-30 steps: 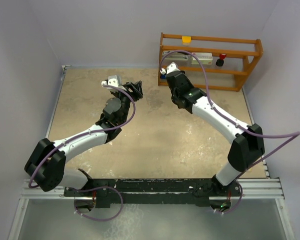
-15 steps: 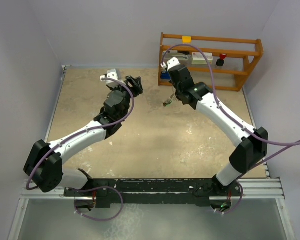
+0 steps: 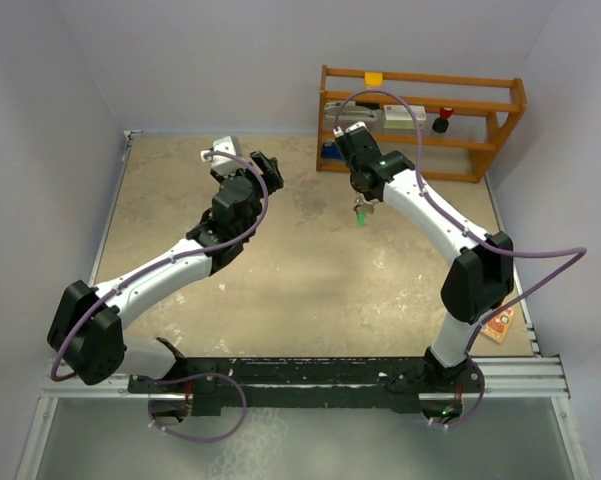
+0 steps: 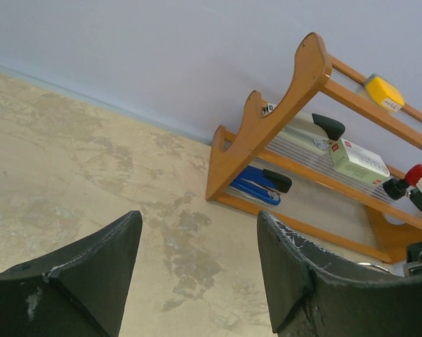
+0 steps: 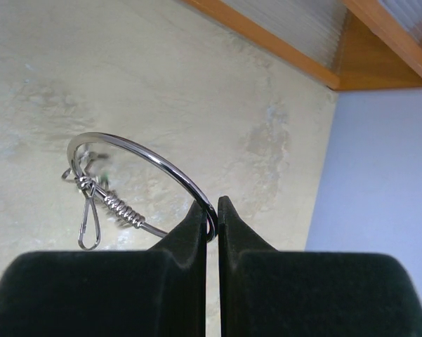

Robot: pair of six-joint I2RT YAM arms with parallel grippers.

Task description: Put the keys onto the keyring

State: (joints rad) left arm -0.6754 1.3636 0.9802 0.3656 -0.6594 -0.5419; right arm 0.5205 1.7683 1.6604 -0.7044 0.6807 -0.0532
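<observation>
Right claw (image 5: 211,209) is closed tight on the keyring (image 5: 137,147), with the wire pinched between its fingertips. In the top view the ring hangs under that claw over the worktop (image 3: 280,270), mid-right and in front of the wooden rack (image 3: 420,120). I see a green-headed key (image 3: 360,219) dangling just below. The wrist view shows a small wire clip (image 5: 88,221) and a coil (image 5: 119,208) on the ring. Left claw (image 4: 196,281) is open wide with nothing between its fingers, facing the rack and well apart from the ring.
</observation>
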